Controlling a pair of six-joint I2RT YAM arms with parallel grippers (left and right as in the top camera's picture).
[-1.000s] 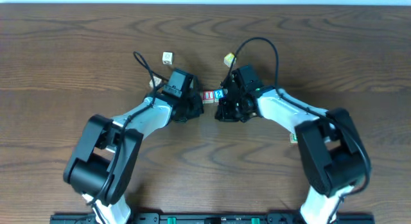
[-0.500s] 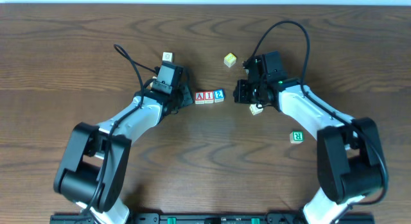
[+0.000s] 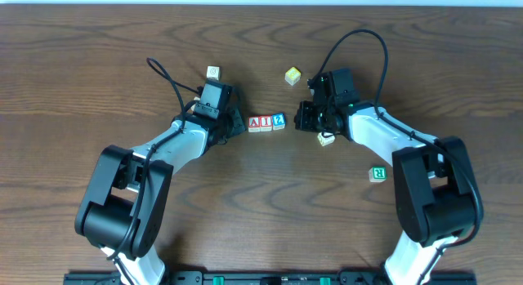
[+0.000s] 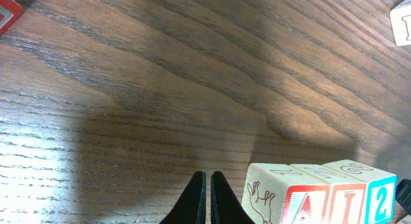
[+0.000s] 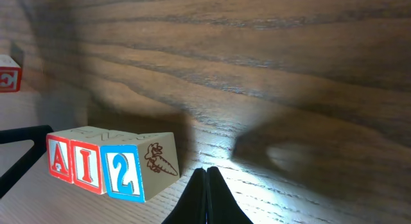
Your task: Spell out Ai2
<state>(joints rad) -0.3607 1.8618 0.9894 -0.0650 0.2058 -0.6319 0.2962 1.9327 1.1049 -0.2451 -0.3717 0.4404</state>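
Three cubes stand touching in a row at mid-table: the red "A" cube (image 3: 254, 122), the red "I" cube (image 3: 266, 122) and the blue "2" cube (image 3: 279, 120). They read A, I, 2 from left to right. My left gripper (image 3: 239, 124) sits just left of the "A" cube, shut and empty, apart from it. In the left wrist view its tips (image 4: 207, 179) rest beside the "A" cube (image 4: 308, 208). My right gripper (image 3: 300, 118) is right of the "2" cube, shut and empty. Its tips (image 5: 205, 176) lie beside the "2" cube (image 5: 123, 172).
A whitish cube (image 3: 213, 72) lies behind the left gripper. A yellow cube (image 3: 292, 75) sits behind the row. Another pale cube (image 3: 326, 139) lies under the right arm's wrist. A green "R" cube (image 3: 377, 174) is at the front right.
Both grippers have drawn back outward from the row of cubes, which they flanked closely a second ago. The row now shows in full. Little has moved in the last half second.
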